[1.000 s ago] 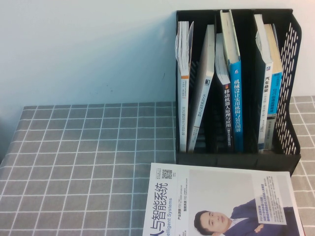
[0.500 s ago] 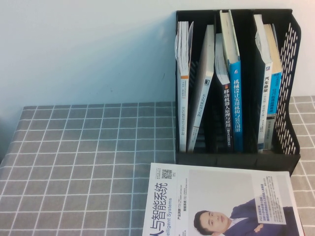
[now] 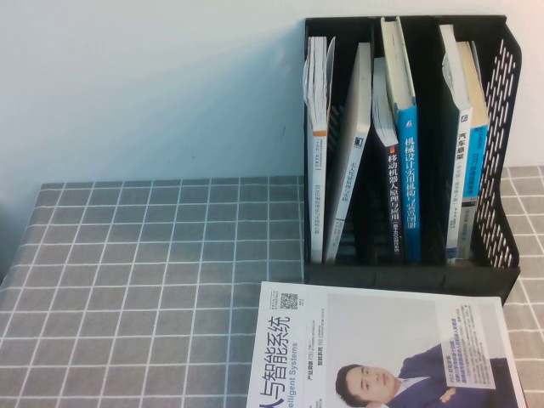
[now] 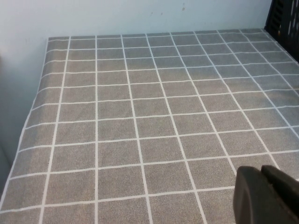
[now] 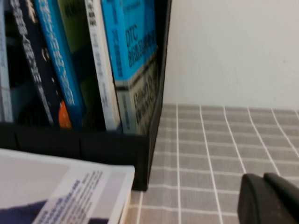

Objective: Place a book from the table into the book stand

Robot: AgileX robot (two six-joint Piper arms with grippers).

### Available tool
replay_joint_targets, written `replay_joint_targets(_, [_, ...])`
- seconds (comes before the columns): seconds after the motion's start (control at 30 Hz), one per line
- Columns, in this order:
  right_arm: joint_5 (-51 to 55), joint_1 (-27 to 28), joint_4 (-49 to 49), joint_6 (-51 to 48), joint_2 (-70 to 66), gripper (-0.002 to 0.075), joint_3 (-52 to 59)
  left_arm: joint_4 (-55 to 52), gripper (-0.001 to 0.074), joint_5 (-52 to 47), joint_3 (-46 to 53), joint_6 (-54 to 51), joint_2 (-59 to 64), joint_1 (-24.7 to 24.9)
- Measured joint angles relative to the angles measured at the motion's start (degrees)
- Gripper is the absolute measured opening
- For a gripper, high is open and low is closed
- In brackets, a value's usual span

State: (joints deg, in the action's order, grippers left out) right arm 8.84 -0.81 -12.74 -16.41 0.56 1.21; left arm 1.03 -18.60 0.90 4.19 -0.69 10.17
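Observation:
The book with the bright blue "DTC" upper half and grey lower half (image 3: 476, 166) stands upright in the rightmost slot of the black book stand (image 3: 503, 153), against its mesh wall. It also shows in the right wrist view (image 5: 135, 56), inside the stand's side wall (image 5: 156, 93). My left gripper (image 4: 264, 193) is shut and empty, low over the bare grey checked table (image 3: 153, 255), left of the stand. My right gripper (image 5: 266, 198) is shut and empty, over the cloth to the right of the stand. Neither gripper shows in the high view.
A white-covered book with a suited man's portrait (image 3: 382, 348) lies flat in front of the stand, also in the right wrist view (image 5: 56, 191). Several other books, one with a tall blue spine (image 3: 410, 170), fill the other slots. A pale wall stands behind.

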Motion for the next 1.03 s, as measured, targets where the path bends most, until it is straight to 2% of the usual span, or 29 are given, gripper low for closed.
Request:
replay_joint_targets(0.13, [6.65,0.75,8.63,9.90,0.18,-0.0003,0.38,0.00,-0.0003,0.00,0.00,0.00,0.00,0.00])
replay_joint_targets(0.27, [10.57,1.02,10.73,14.07,0.18,-0.0003,0.28,0.00,-0.0003,-0.12,-0.04,0.03,0.00,0.00])
replay_joint_targets(1.03, [11.74,1.02,11.02,12.26,0.26,-0.0003,0.07,0.00,-0.0003,-0.12,-0.04,0.13,0.00,0.00])
